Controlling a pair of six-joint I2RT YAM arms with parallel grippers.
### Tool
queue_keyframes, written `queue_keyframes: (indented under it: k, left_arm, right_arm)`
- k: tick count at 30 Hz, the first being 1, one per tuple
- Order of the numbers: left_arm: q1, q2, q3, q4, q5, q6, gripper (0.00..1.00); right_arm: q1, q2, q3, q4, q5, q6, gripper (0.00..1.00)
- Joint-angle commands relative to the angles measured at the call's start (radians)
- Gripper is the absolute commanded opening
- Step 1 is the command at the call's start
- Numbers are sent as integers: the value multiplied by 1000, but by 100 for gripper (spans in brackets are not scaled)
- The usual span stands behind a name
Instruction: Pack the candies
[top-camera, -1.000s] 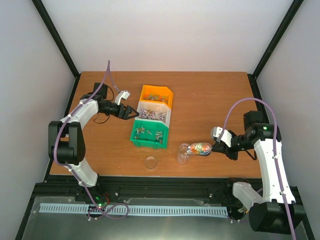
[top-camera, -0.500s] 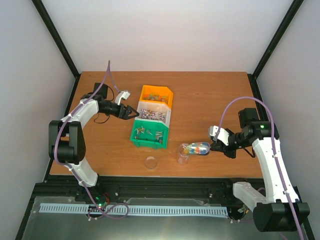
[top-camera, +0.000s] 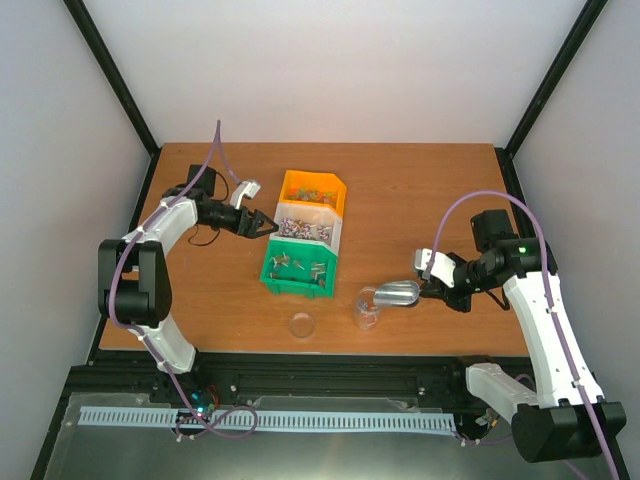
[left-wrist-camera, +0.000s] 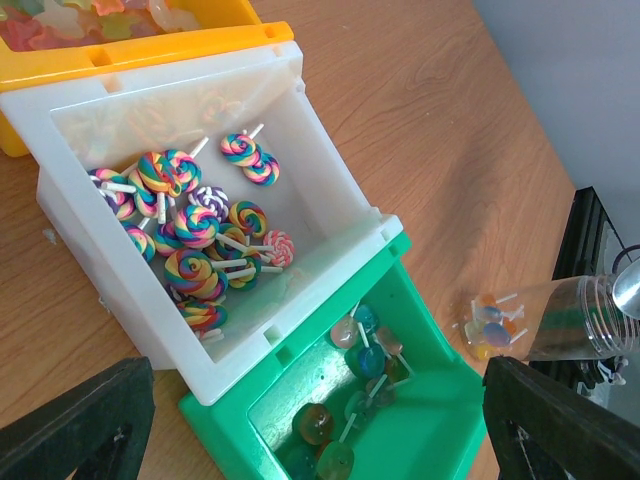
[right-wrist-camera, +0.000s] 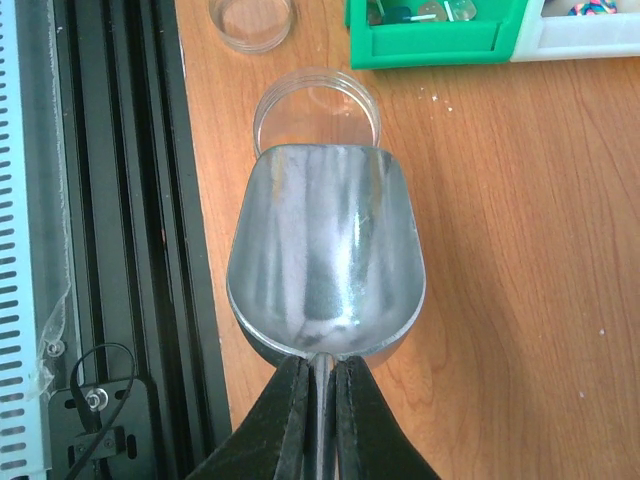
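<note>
1. Your right pincer (right-wrist-camera: 318, 375) is clamped on the thin handle of the metal scoop (right-wrist-camera: 325, 250), both fingers pressed against it.
2. The scoop's bowl is bare and shiny inside, and its front lip sits at the open mouth of the clear jar (right-wrist-camera: 315, 100). You cannot tell from these views whether the two touch.
3. The jar stands on the desk (top-camera: 420, 200) near its front edge, and the left wrist view shows a few candies (left-wrist-camera: 490, 325) lying at its bottom.
4. A small clear round lid (top-camera: 302, 325) lies flat on the desk just left of the jar, apart from it.
5. Most candies are in the three bins, which stand in a touching row. There are rainbow swirls on sticks in the white bin (left-wrist-camera: 300, 120), darker round ones in the green bin (left-wrist-camera: 440, 400), and pale yellow and orange pieces in the yellow bin (left-wrist-camera: 150, 55).
6. Your left pincer (top-camera: 262, 227) has its fingers (left-wrist-camera: 85, 420) spread wide apart and holds nothing. It is just beside the white bin's left wall and pointed toward the bins.
</note>
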Motion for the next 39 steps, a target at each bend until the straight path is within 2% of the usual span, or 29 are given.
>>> queue_keyframes:
  k: [1, 13, 23, 31, 39]
  left_arm:
    - [7, 10, 35, 24, 19, -10, 91]
    - [7, 9, 34, 24, 2, -10, 91]
    - [7, -1, 32, -9, -66, 15, 91]
    - [8, 17, 70, -47, -171, 31, 91]
    - [-46, 211, 304, -106, -228, 24, 88]
  right_arm:
    - [32, 4, 39, -9, 35, 27, 3]
    - [98, 13, 96, -26, 97, 54, 3]
    - [99, -7, 115, 35, -26, 90, 3]
    - [99, 31, 150, 179, -124, 205, 3]
    - [99, 116, 102, 436, -135, 348, 3]
